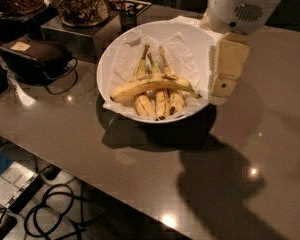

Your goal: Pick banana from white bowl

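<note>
camera view: the long, curved, yellow speckled banana (pixel 150 85) lies across thinner bananas (pixel 161 103) inside the large round glossy white bowl (pixel 104 64). the cream gripper (pixel 224 86) hangs at the bowl's right rim, apart from the banana; i cannot tell its state.

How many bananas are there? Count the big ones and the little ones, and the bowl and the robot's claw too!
Big banana: 1
Small bananas: 3
White bowl: 1
Claw, hanging by the bowl's right rim: 1
Total: 6
</note>
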